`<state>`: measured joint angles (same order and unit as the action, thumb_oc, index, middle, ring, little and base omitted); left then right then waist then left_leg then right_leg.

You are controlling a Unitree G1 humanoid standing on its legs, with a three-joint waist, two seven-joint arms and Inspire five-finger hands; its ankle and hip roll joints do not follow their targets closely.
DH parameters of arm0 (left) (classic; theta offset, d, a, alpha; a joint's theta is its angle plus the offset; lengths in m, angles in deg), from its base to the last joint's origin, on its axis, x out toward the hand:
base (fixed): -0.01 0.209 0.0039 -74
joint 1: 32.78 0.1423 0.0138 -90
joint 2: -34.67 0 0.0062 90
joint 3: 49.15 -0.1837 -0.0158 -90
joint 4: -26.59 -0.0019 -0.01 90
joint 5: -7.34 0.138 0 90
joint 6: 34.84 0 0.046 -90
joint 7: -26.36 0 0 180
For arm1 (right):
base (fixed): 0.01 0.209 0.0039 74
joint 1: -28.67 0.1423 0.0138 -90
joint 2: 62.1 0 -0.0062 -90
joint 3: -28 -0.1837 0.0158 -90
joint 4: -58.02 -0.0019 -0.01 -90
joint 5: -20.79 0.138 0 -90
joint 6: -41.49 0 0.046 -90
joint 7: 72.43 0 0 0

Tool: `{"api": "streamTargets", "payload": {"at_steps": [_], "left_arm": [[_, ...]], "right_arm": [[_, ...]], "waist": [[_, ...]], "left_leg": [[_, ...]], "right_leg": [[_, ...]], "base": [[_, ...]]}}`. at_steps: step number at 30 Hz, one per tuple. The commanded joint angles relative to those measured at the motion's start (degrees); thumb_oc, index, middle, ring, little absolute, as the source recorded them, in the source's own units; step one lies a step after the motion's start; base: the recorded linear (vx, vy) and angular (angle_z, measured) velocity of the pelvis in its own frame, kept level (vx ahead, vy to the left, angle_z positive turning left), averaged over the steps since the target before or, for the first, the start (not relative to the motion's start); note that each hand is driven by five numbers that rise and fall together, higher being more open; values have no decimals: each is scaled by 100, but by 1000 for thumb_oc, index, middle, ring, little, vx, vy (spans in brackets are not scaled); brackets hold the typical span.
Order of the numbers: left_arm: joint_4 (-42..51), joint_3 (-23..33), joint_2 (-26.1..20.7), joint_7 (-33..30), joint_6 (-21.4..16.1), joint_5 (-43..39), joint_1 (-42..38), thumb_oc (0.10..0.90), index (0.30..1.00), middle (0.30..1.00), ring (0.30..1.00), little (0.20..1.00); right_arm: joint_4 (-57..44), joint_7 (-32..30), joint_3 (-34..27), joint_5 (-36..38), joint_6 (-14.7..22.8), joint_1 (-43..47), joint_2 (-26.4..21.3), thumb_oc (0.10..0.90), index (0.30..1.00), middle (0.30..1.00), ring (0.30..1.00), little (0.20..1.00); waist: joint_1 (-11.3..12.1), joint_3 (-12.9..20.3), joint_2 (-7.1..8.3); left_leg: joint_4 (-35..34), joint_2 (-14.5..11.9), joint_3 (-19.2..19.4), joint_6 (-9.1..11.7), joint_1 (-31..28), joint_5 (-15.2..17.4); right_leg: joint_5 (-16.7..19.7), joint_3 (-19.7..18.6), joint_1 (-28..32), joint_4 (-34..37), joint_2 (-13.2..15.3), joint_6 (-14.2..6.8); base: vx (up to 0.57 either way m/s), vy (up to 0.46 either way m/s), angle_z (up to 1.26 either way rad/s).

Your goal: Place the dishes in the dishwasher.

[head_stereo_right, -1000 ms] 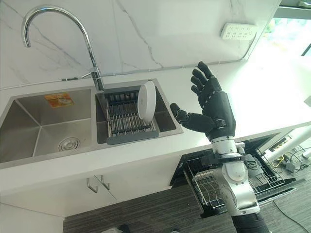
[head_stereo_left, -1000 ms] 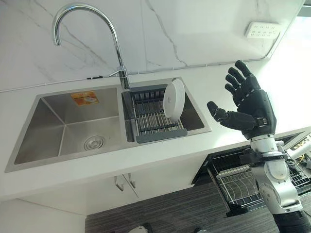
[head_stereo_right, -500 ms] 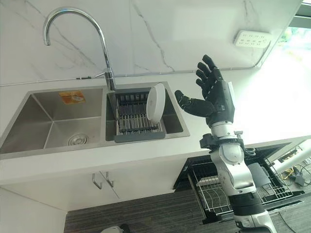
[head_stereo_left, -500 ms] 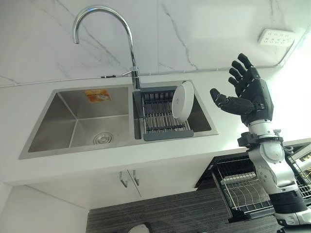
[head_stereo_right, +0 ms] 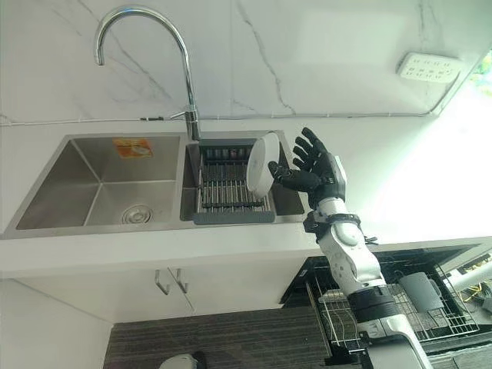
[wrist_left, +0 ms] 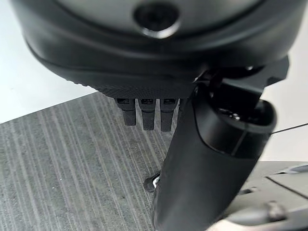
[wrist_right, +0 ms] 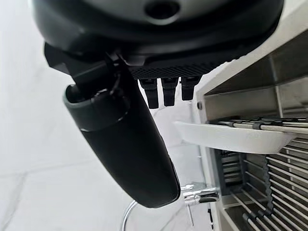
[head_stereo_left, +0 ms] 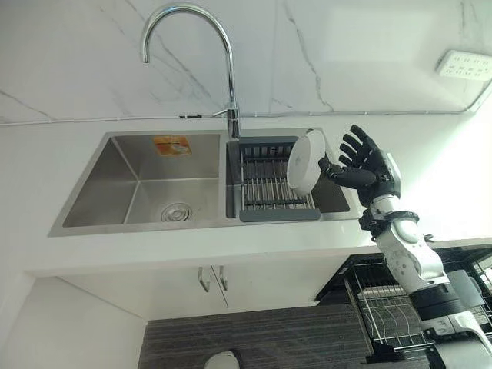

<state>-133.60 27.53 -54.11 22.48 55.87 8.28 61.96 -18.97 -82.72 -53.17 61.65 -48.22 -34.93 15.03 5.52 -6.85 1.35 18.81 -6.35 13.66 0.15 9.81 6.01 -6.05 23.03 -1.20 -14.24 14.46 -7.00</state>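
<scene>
right hand point(head_stereo_left: 367, 165) is up over the right end of the sink, fingers spread and straight, thumb point(head_stereo_left: 332, 169) sticking out toward the plate. nothing gripped. thumb tip is just beside the plate rim; can't tell if it touches.

scene, left to right:
- left sink basin point(head_stereo_left: 154, 184): stainless, bare apart from an orange sticker point(head_stereo_left: 172, 145) on the back wall and the drain point(head_stereo_left: 176, 211) in the floor.
- gooseneck faucet point(head_stereo_left: 201, 46): chrome, base sits on the back edge between the two basins, spout arcs over toward the left basin.
- right sink basin holds a dark drying rack point(head_stereo_left: 269, 184) with metal wires, resting across it.
- white plate point(head_stereo_left: 304, 161): stands on edge in the right part of the rack, leaning a bit, face toward the hand. right wrist view shows the plate point(wrist_right: 236, 137) edge-on resting on the rack wires, just past the fingertips point(wrist_right: 166, 94), apart from them.
- white countertop point(head_stereo_left: 46, 154) runs all round the sink, marble-look wall behind, white power strip point(head_stereo_left: 467, 65) on the wall at upper right.
- dishwasher below the counter at right is open, lower wire rack point(head_stereo_right: 400, 307) pulled out, a grey holder point(head_stereo_right: 422, 290) in it.

left hand point(wrist_left: 144, 113): in its wrist view, fingers hang straight over grey striped floor point(wrist_left: 57, 163), holding nothing.
</scene>
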Motion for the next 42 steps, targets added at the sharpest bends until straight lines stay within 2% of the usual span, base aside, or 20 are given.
{"api": "streamTargets", "payload": {"at_steps": [1, 8, 25, 29, 30, 33, 35, 36, 42], "left_arm": [[-61, -214, -225, -4, -161, 217, -159, 800, 900, 900, 900, 900], [-82, -242, -300, 17, -176, 217, -147, 800, 900, 900, 900, 900], [-46, -267, -367, 37, -184, 255, -114, 800, 900, 900, 900, 900], [-49, -280, -370, 41, -197, 287, -117, 800, 900, 900, 900, 900], [-55, -278, -367, 37, -194, 288, -114, 800, 900, 900, 900, 900], [-58, -294, -363, 30, -112, 306, -112, 800, 900, 900, 900, 900], [-66, -314, -360, 43, -62, 292, -120, 800, 900, 900, 900, 900], [-102, -312, -356, 40, -54, 292, -121, 800, 900, 900, 900, 900], [-110, -333, -360, 51, -20, 239, -111, 800, 900, 900, 900, 900]], "right_arm": [[-138, -68, -278, 97, 550, 1011, -86, 800, 900, 900, 900, 900], [192, -345, -229, -109, 759, 1251, -58, 800, 900, 900, 900, 900], [638, -622, -231, -50, 820, 1434, -47, 800, 900, 900, 900, 900], [760, -553, -217, -13, 799, 1465, -26, 800, 900, 900, 900, 900], [771, -544, -211, 7, 791, 1466, -22, 800, 900, 900, 900, 900], [838, -507, -200, 153, 799, 1463, 16, 800, 900, 900, 900, 900], [864, -498, -187, 151, 809, 1458, 60, 800, 900, 900, 900, 900], [938, -498, -150, 181, 819, 1464, 116, 800, 900, 900, 900, 900], [1097, -456, -140, 296, 853, 1439, 214, 800, 900, 900, 900, 900]], "waist": [[89, 136, -29], [198, 116, -90], [312, 61, -164], [327, 49, -180], [328, 70, -160], [340, 66, -172], [347, 43, -200], [359, 53, -183], [383, 55, -209]], "left_leg": [[-162, 96, -192, 227, -131, 521], [-162, 132, -269, 209, -99, 510], [-162, 110, -286, 211, -77, 482], [-162, 116, -310, 215, -70, 480], [-162, 127, -362, 265, -129, 602], [-162, 121, -368, 272, -121, 595], [-162, 112, -318, 223, -59, 471], [-162, 122, -364, 280, -134, 602], [-162, 121, -366, 278, -134, 595]], "right_leg": [[-579, 296, 160, -295, -11, -99], [-577, 355, 186, -295, 36, -109], [-596, 445, 265, -295, 80, -119], [-603, 438, 263, -295, 76, -113], [-714, 353, 312, -295, 63, -159], [-719, 359, 322, -295, 72, -160], [-607, 450, 276, -295, 91, -116], [-724, 374, 341, -295, 83, -167], [-723, 401, 363, -295, 102, -172]], "base": [[52, -9, 3], [37, -3, 9], [9, -6, 2], [26, -12, 5], [86, -24, 2], [3, 3, 4], [-39, 14, 1], [101, -17, 2], [17, -3, 1]]}}
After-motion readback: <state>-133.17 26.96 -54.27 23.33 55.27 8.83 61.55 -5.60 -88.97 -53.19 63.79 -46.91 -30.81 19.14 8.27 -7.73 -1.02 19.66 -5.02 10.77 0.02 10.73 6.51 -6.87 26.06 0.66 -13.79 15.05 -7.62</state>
